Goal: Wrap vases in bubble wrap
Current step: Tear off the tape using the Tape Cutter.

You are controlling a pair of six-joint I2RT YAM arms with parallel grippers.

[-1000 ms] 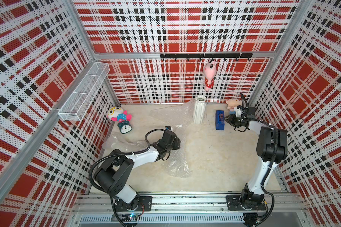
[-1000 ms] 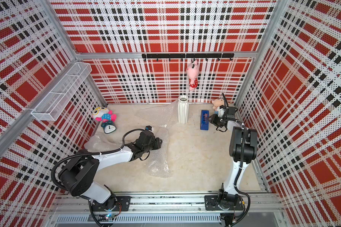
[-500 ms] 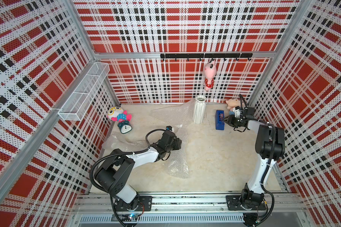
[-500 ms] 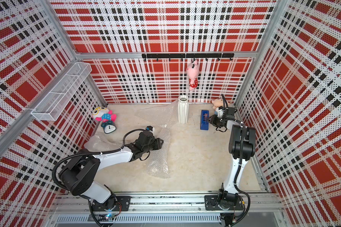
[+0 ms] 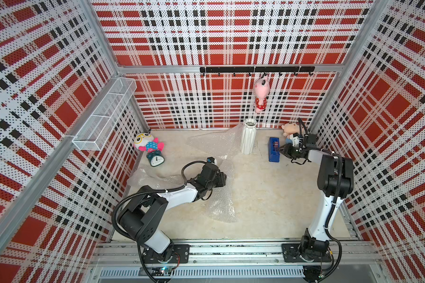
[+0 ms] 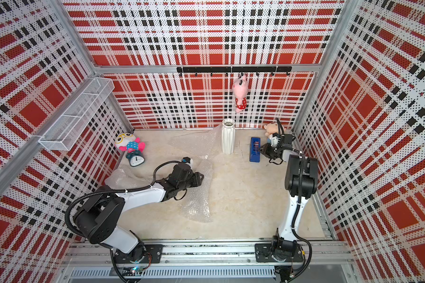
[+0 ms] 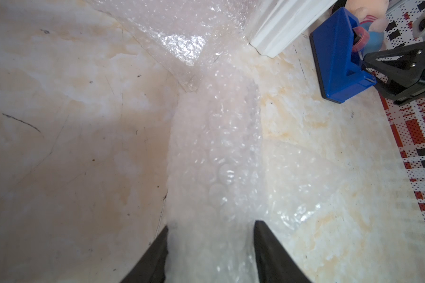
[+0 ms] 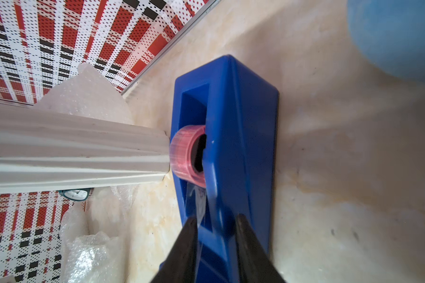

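One tall white ribbed vase [image 5: 248,137] [image 6: 228,137] stands upright at the back, next to the blue tape dispenser [image 5: 274,149] [image 8: 231,122]. Bubble wrap [image 5: 214,142] lies crumpled behind the vase, and more of it [image 5: 221,203] spreads under my left arm. My left gripper [image 5: 225,180] [image 7: 210,225] is half open around a rolled bundle of bubble wrap [image 7: 214,159]; what is inside it is hidden. My right gripper [image 5: 282,150] [image 8: 216,220] straddles the dispenser's cutter end and its tape strip [image 8: 198,201]. Its jaws stand narrowly apart and any contact is unclear.
A plush doll [image 5: 146,144] and a small alarm clock [image 5: 155,159] sit at the back left. A bear plush [image 5: 290,128] lies in the back right corner behind my right wrist. A pink toy [image 5: 261,98] hangs from the hook rail. A wire basket [image 5: 103,117] juts from the left wall.
My right arm has edged slightly toward the tape dispenser. My left arm and its bundle have stayed in place.
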